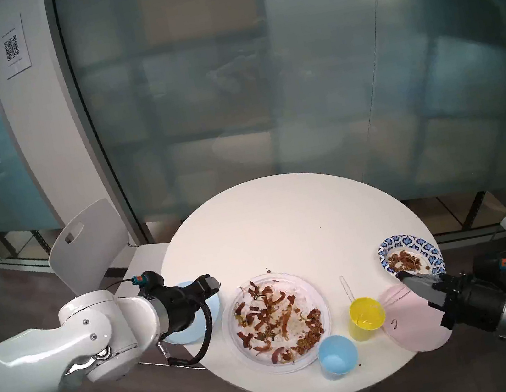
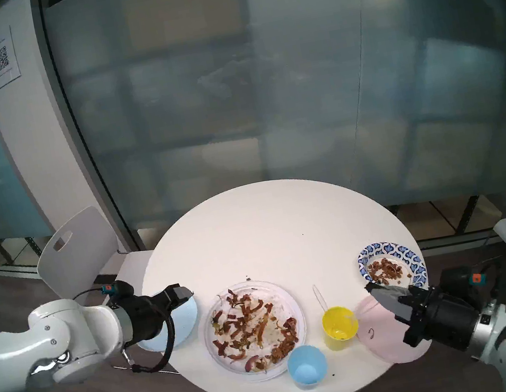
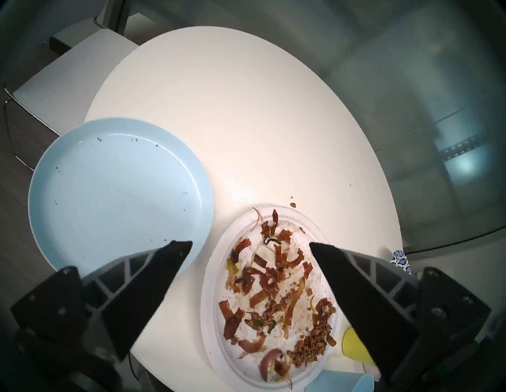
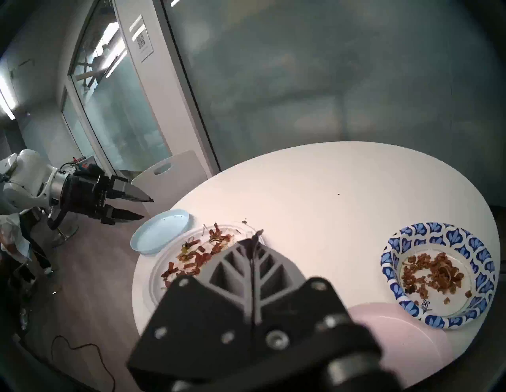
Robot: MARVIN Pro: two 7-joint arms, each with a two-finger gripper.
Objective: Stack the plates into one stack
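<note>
The left gripper (image 3: pixel 250 247) hangs over the counter's (image 1: pixel 282 219) left edge, tilted downward, its jaws wide apart and empty, above the gap between the light blue plate (image 3: pixel 109 186) and the large white plate (image 1: pixel 316 294) strewn with food scraps. The right gripper (image 1: pixel 402 277) reaches in nearly level from the right, jaws pressed together holding nothing, its tip above the pink plate (image 1: pixel 409 324) and just beside the patterned paper plate (image 1: pixel 404 241) that carries brown scraps. All four plates lie apart, unstacked. A yellow cup (image 1: pixel 365 317) and a light blue cup (image 1: pixel 337 355) stand between the white and pink plates.
</note>
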